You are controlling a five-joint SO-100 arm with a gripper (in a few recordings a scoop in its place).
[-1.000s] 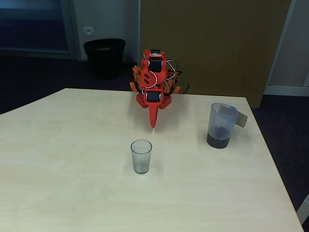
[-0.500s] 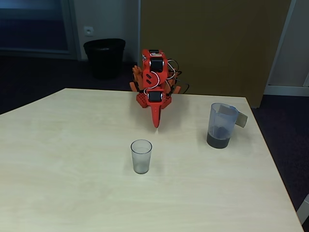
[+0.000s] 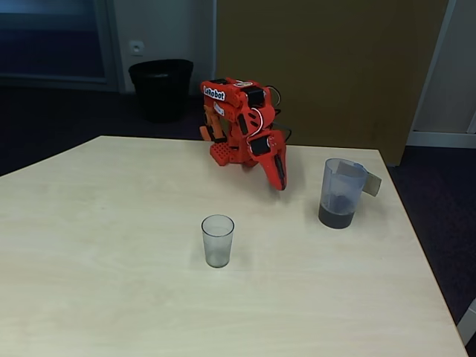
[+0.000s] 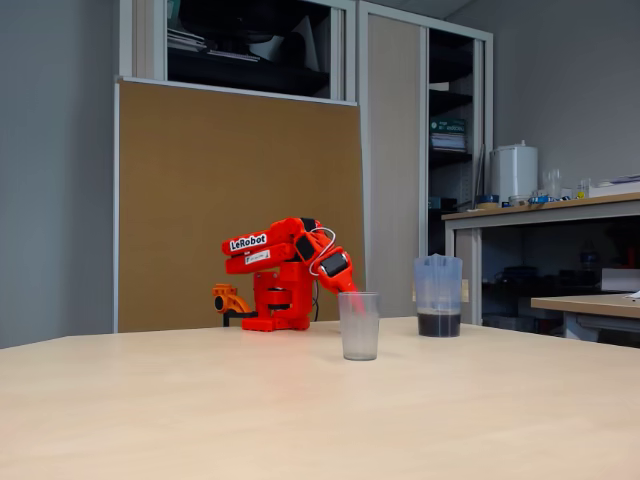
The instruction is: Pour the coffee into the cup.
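Swinging away from the centre line, the red arm has turned since a second ago: its fingers point(image 3: 280, 181), which pointed straight down the counter toward the cup, now point down and to the right in a fixed view, toward the pitcher. Nothing else has shifted.

A pale wooden counter point(image 3: 111, 245) carries everything. The cup point(image 3: 217, 240), small, clear and empty, stands upright near the middle. The pitcher point(image 3: 341, 193), taller and translucent with a taped handle sticking out on its right side, stands upright toward the right edge, well apart from the cup. The coffee point(image 3: 337, 216) is a shallow dark layer at the pitcher's bottom.

The fingers hang above the counter, holding nothing; they are pressed together and read as one red wedge. In the low side view the fingers point(image 4: 352, 287) are partly hidden behind the cup point(image 4: 359, 325), with the pitcher point(image 4: 438, 295) further right.

What matters for the coming move: the pitcher lies to the right of the fingers and slightly nearer the camera in the higher view, close but not touching. Its long axis is vertical, and its handle faces away from the arm, so the likely approach is from the body side.
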